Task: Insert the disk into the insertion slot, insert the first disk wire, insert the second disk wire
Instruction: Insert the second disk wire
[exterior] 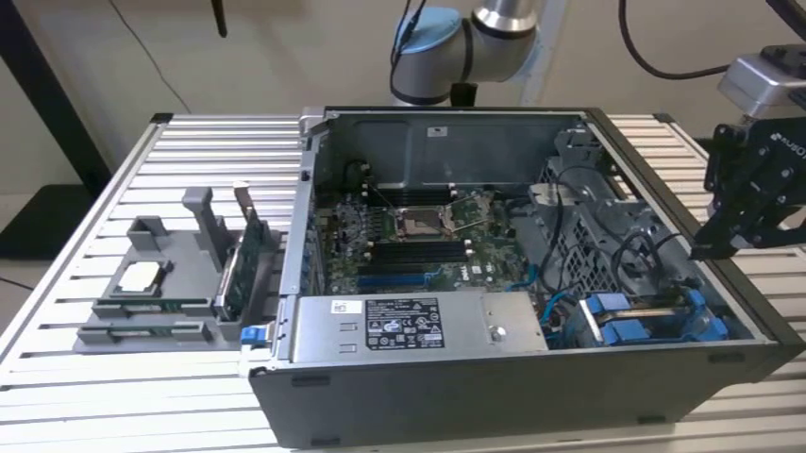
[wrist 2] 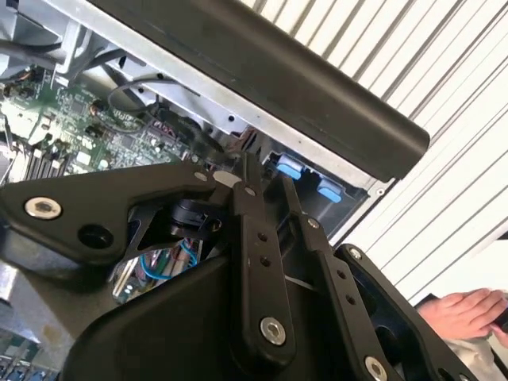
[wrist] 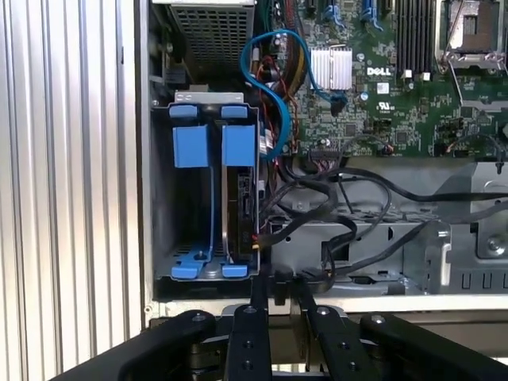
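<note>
Disk [wrist: 240, 208] seated in slot [wrist: 210, 99], corner of case [exterior: 504, 396].
Blue-framed, standing on edge beside black cables; gripper [wrist: 278, 279] hovers over the case wall nearby, part open, whether it holds anything impossible to tell.

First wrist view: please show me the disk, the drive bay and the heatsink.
disk [wrist: 240, 208], first wrist view, dark edge next to its blue tab.
drive bay [wrist: 208, 96], first wrist view, grey metal rim.
heatsink [wrist: 331, 67], first wrist view, finned middle.
</note>
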Motion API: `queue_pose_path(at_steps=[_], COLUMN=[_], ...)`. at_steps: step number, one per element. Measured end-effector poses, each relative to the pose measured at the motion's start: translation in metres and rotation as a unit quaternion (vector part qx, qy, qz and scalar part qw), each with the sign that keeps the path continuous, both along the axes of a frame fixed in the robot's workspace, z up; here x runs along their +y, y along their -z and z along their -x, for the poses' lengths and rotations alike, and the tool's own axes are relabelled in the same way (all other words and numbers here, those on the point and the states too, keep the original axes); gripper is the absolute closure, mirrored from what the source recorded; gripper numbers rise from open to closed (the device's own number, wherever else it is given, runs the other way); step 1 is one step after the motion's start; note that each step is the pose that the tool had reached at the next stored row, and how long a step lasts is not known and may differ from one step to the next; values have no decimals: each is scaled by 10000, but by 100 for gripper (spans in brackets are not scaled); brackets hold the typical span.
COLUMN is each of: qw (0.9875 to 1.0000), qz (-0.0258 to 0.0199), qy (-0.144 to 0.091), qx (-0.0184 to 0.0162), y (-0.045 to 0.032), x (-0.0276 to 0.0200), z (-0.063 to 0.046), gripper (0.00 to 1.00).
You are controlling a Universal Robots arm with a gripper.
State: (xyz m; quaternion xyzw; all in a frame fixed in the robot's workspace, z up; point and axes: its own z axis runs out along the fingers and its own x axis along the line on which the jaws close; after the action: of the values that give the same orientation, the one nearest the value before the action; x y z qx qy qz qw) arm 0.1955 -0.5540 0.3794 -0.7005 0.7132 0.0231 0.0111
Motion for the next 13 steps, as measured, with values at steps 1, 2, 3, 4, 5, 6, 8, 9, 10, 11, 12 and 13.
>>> queue_pose_path(at_steps=[1, 2, 3, 4, 5, 6, 8, 9, 10, 11, 12, 13], qw=[10000, 10000, 10000, 9999, 9999, 9999, 9997, 9997, 9996, 9996, 9995, 9995], qz=[-1, -1, 0, -1, -1, -1, -3, -5, -9, -14, -20, -28], qy=[0, -1, -2, -3, -3, -3, -4, -4, -4, -4, -4, -4], qx=[23, 51, 80, 112, 142, 171, 227, 250, 271, 290, 308, 318], y=[6, 11, 15, 20, 25, 29, 36, 38, 42, 47, 51, 54], x=[3, 6, 9, 12, 15, 17, 20, 21, 21, 21, 21, 21], z=[-18, -33, -46, -60, -70, -78, -88, -90, -92, -92, -93, -92], gripper=[73, 73, 73, 73, 73, 73, 73, 73, 73, 73, 73, 73])
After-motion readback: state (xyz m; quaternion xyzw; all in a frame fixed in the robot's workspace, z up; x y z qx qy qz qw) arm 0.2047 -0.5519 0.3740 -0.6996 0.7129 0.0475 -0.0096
